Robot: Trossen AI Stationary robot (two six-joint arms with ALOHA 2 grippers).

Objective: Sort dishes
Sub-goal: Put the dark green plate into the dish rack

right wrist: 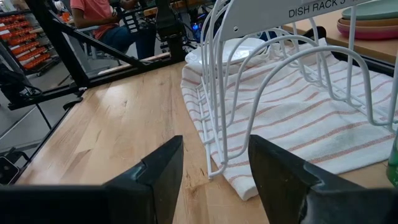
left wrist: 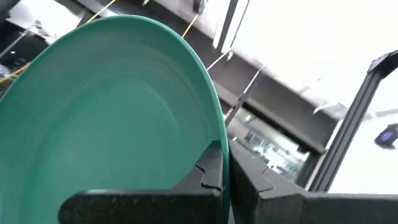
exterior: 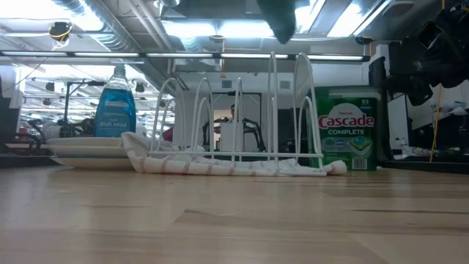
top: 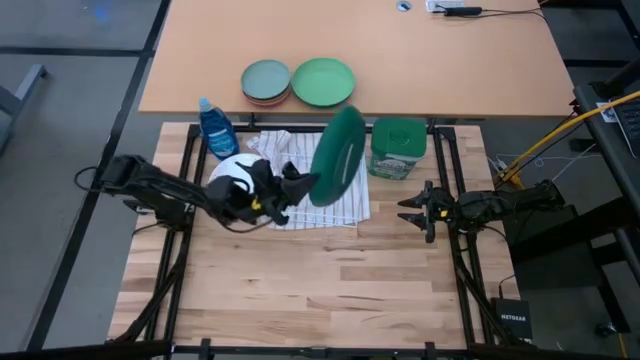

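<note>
Raised above the dish rack (top: 300,190), the dark green plate (top: 338,155) is clamped on edge by the left gripper (top: 300,184), while the right gripper (top: 413,212) is held open nearby.

smooth green plate (left wrist: 106,118), white wire rack (right wrist: 261,81), striped cloth towel (right wrist: 311,118), wood table (top: 330,280)

Dark green plate (top: 338,155) held on edge above the rack — white plates (top: 232,168) stacked alongside.

A pale wood bench (top: 300,290) stands on grey floor (top: 70,40), with a tan table (top: 400,50) behind it. Bright ceiling lights (exterior: 212,28) and ducts (exterior: 110,29) run overhead; a seated person (right wrist: 102,18) shows beyond
</note>
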